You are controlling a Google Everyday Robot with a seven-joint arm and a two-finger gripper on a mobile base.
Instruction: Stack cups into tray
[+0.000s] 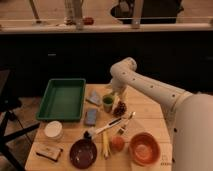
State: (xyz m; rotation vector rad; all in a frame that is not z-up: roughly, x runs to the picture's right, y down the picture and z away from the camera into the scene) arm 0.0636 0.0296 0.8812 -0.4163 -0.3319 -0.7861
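Observation:
A small green cup (107, 103) stands upright on the wooden table, right of the large green tray (62, 99). The tray has nothing in it. My gripper (112, 95) hangs from the white arm above the table near the cup. The arm comes in from the right and hides part of the table behind it.
Two blue-grey sponges (91, 117) lie between tray and cup. A pine cone (120, 108) sits right of the cup. Toward the front are an orange bowl (144, 148), a maroon bowl (83, 153), a white cup (53, 130), an orange fruit (117, 143), brushes (107, 127) and a snack bar (48, 151).

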